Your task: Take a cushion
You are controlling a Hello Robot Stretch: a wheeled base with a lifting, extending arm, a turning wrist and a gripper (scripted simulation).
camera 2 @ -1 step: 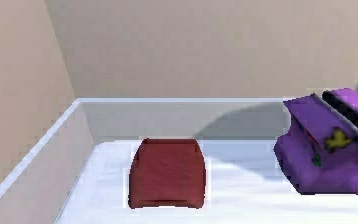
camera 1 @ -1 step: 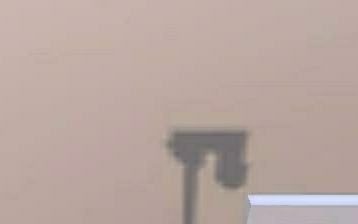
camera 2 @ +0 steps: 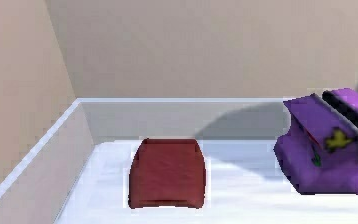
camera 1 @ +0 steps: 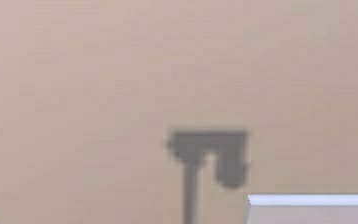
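Red cushion [camera 2: 168,172] lies lower centre on a white surface [camera 2: 247,165], untaken I judge; reach and grasp remain. Claw state: I can't tell.

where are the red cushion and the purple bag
red cushion [camera 2: 168,172], arm side view, middle of its top face
purple bag [camera 2: 307,160], arm side view, its purple front side

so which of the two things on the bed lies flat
The dark red cushion, a squarish pad lying flat on the bed. The purple thing at the arm side view's right stands taller and lumpier, more like a bag.
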